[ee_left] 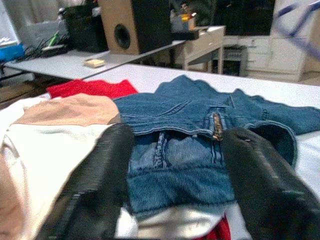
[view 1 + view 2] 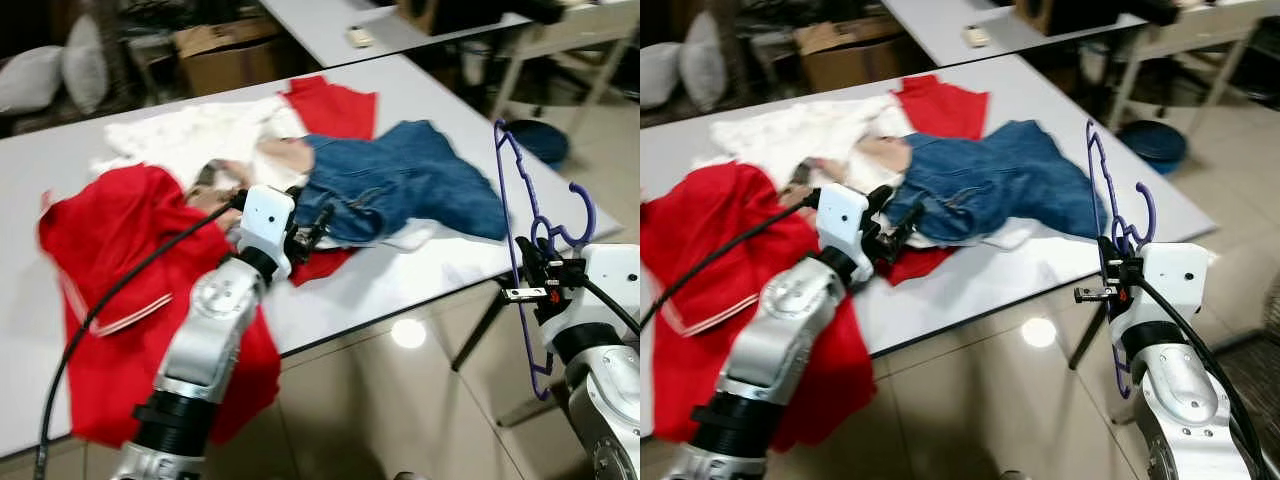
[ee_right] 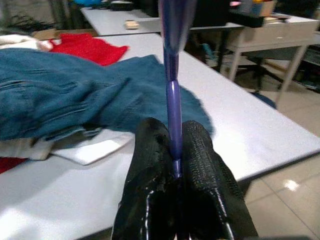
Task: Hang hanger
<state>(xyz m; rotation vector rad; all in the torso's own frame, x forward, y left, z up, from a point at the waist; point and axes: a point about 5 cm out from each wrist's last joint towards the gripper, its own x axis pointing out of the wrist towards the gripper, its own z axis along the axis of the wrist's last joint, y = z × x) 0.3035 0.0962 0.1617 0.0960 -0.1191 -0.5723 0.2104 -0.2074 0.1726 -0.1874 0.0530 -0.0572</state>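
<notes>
Right now I am holding the purple hanger [image 2: 520, 250] in the right pincer [image 3: 175, 165], whose two black fingers are pinched tight on one of its thin bars. The hanger is standing roughly upright off the bench's right edge, its hook [image 2: 583, 215] curling out to the side, its lower end hanging below the wrist toward the tiled floor [image 2: 400, 400].

My left pincer [image 2: 318, 222] is reaching over the white bench [image 2: 440, 100], fingers spread wide with nothing between them, hovering just at the waistband of the blue jeans [image 2: 400, 180]. Through the left wrist camera I am looking straight at the denim lying between the two fingers [image 1: 100, 180].

Around the jeans I am seeing a white garment [image 2: 190, 135], a large red one [image 2: 120, 260] spilling over the near edge, and a smaller red piece [image 2: 335, 105] farther back.

As I judge it, the pick-up is finished: the hanger is secured and off the surface. The hanging itself is all still ahead. I am not making out any rail or rod in these views, so I cannot say where it is meant to go. Whether the jeans are meant to go on it first I cannot tell.
</notes>
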